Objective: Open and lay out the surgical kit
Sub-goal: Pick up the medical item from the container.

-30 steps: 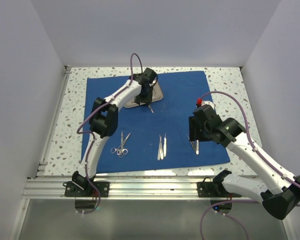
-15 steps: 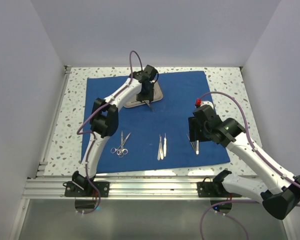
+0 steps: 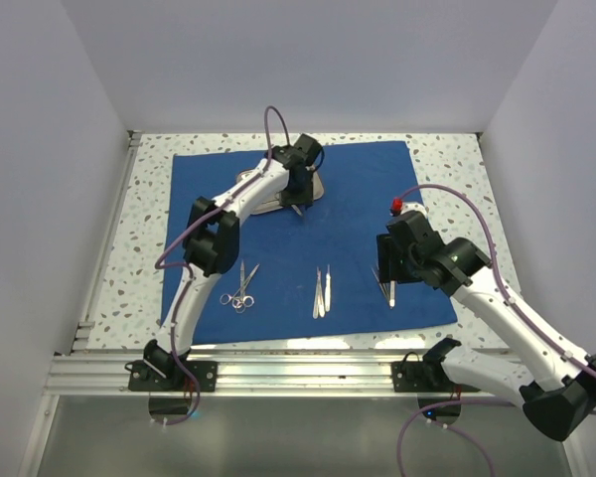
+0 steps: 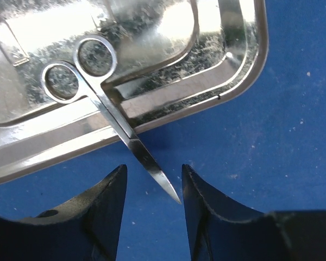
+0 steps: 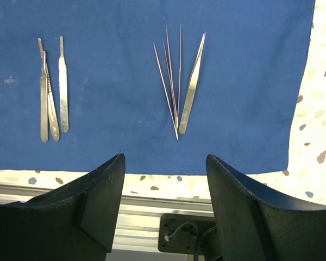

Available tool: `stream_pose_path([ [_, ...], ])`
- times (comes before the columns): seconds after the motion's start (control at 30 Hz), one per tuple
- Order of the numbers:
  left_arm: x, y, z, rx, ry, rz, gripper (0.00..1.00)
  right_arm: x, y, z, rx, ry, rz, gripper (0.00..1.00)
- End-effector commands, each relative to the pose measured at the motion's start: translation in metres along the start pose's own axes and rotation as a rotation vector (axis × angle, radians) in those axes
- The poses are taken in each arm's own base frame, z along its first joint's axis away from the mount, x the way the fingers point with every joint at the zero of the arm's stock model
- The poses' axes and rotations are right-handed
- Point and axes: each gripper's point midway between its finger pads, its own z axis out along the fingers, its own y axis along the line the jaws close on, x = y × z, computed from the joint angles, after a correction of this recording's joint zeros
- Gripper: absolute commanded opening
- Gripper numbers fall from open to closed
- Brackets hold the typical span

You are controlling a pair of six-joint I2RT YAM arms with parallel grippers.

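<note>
The royal-blue cloth (image 3: 353, 214) lies spread flat on the table. The steel tray (image 3: 268, 202) sits at its back, partly under my left arm. In the left wrist view a pair of ring-handled scissors (image 4: 111, 109) rests with its rings in the tray (image 4: 217, 70) and its blade over the rim. The blade tip lies between the fingers of my open left gripper (image 4: 154, 176), untouched. Two more pairs of scissors (image 3: 241, 288), scalpel handles (image 3: 322, 291) and tweezers (image 3: 385, 285) lie in a row at the cloth's front. My right gripper (image 5: 164, 163) is open and empty, just near of the tweezers (image 5: 190, 87).
Speckled tabletop (image 3: 144, 238) surrounds the cloth. An aluminium rail (image 3: 298, 373) runs along the near edge, and a second rail (image 3: 109, 238) runs along the left side. White walls close in the left, back and right. A red part (image 3: 394, 206) sits on the right arm.
My left gripper has shifted slightly right and turned over the tray's edge, with the scissors' blade now between its fingers. My right arm has barely moved.
</note>
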Motion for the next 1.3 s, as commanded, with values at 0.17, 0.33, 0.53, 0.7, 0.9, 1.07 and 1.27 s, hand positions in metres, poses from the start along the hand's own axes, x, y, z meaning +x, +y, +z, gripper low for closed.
stream_pose_path([
  [0.17, 0.007, -0.007, -0.012, -0.027, -0.002, -0.021, 0.48, -0.003, -0.006, -0.006, -0.003, -0.038, -0.012, 0.65],
  [0.33, 0.017, 0.001, -0.006, -0.07, 0.015, -0.019, 0.47, -0.003, -0.006, -0.006, -0.008, -0.039, -0.017, 0.65],
  [0.53, 0.025, 0.005, 0.005, -0.091, 0.029, -0.015, 0.46, -0.002, -0.004, -0.005, -0.02, -0.03, -0.024, 0.65],
  [0.7, 0.02, 0.002, 0.013, -0.08, 0.008, -0.006, 0.36, -0.002, -0.003, -0.004, -0.025, -0.024, -0.028, 0.65],
  [0.9, 0.018, -0.001, 0.01, -0.065, 0.007, 0.007, 0.0, -0.003, -0.001, -0.003, -0.028, -0.023, -0.031, 0.65],
  [1.07, 0.014, -0.001, -0.022, -0.026, -0.009, 0.037, 0.0, -0.009, 0.003, -0.008, -0.048, -0.034, -0.028, 0.65],
  [1.27, 0.002, -0.006, -0.094, 0.112, -0.091, 0.143, 0.0, -0.039, 0.016, -0.024, -0.105, -0.098, -0.046, 0.66],
])
